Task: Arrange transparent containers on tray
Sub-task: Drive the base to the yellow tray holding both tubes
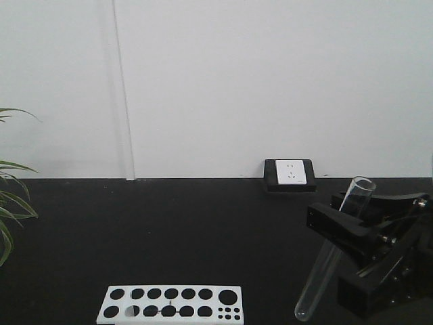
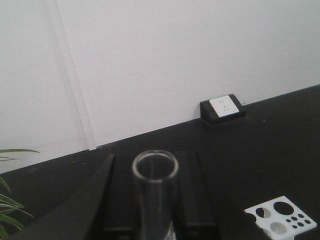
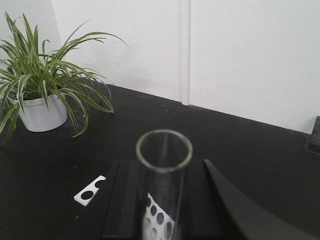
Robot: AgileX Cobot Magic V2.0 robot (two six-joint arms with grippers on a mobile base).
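Clear glass tube (image 1: pixel 316 288), long and slim with a round bottom, is hanging tilted off to the right of the white rack (image 1: pixel 170 305) in the front view. Its open rim is leaning up and to the right, and its rounded end is pointing down at the black table (image 1: pixel 169 237); whether that end is touching the table I cannot tell. The right gripper (image 1: pixel 344 229) is pinching it partway up, black fingers pressing in from both sides, rim and bottom both sticking out of the grip. Right wrist view is looking straight down the same tube (image 3: pixel 162 192): the rim is showing as a clear ring between the two dark fingers (image 3: pixel 125 200), holes of the rack are showing through the glass, and another bit of the rack (image 3: pixel 90 190) is peeking out left of the gripper. A second glass tube (image 2: pixel 155 200) is standing between the fingers of the left gripper (image 2: pixel 154 159) in the left wrist view, rim toward the camera, fingers pressing on its sides; a corner of the rack (image 2: pixel 282 217) is lying to its lower right. The rack is lying flat, rows of round holes facing up. Beyond the rack and to its right, against the white wall (image 1: pixel 237 81), a black box with a white socket (image 1: pixel 289 174) is sitting on the table. Left of the rack, green plant (image 1: pixel 10 203) leaves are reaching in; right wrist view is showing the plant growing in a white pot (image 3: pixel 39 112).
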